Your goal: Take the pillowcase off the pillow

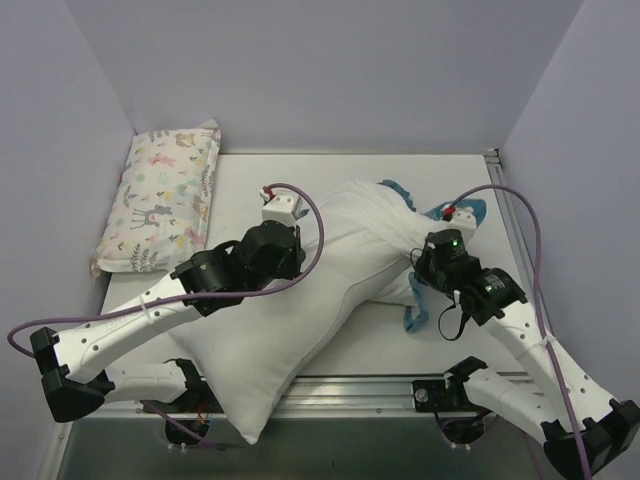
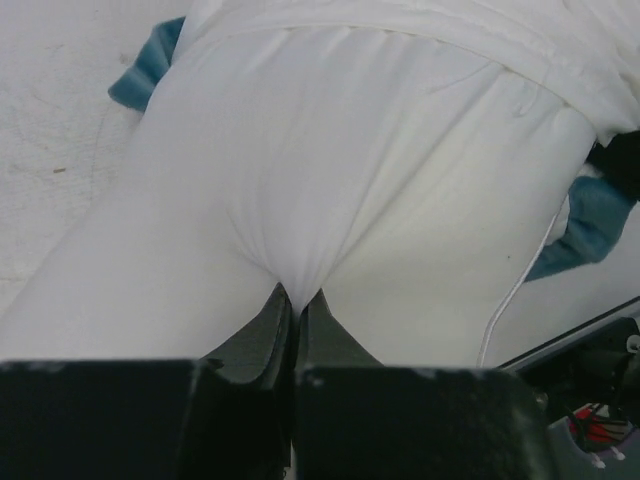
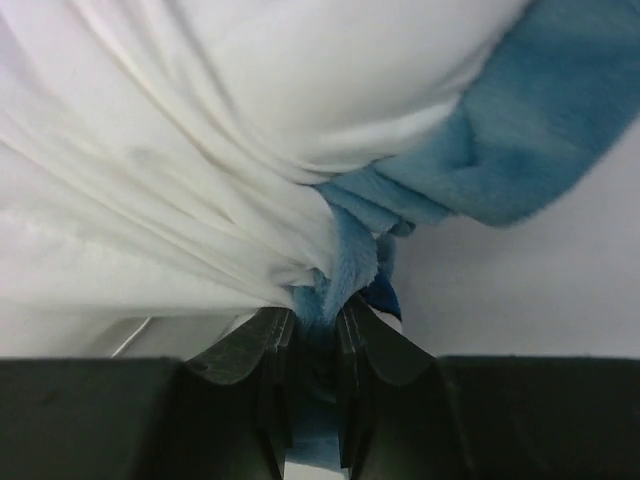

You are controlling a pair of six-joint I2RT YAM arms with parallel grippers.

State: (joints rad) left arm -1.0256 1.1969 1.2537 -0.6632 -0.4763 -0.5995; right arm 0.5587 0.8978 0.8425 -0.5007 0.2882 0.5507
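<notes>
From above, both arms cover their pincers, and bunched cloth hides where the plump white pillow (image 1: pixel 250 370) ends inside the white, teal-frilled pillowcase (image 1: pixel 390 225). Both are held above the white surface (image 1: pixel 240 180) between lilac walls (image 1: pixel 320 70). The left pincer (image 2: pixel 298 300) is clamped on the pillow, and the right pincer (image 3: pixel 315 310) on the pillowcase's frill.

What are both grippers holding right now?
Left gripper: shut, pinching the pillow.
Right gripper: shut on the pillowcase, at its frill.

1 small pastel animal-print pillow (image 1: pixel 160 200) is laid at the far left corner of the white desk (image 1: pixel 240 180), alongside the lavender wall (image 1: pixel 55 120).
</notes>
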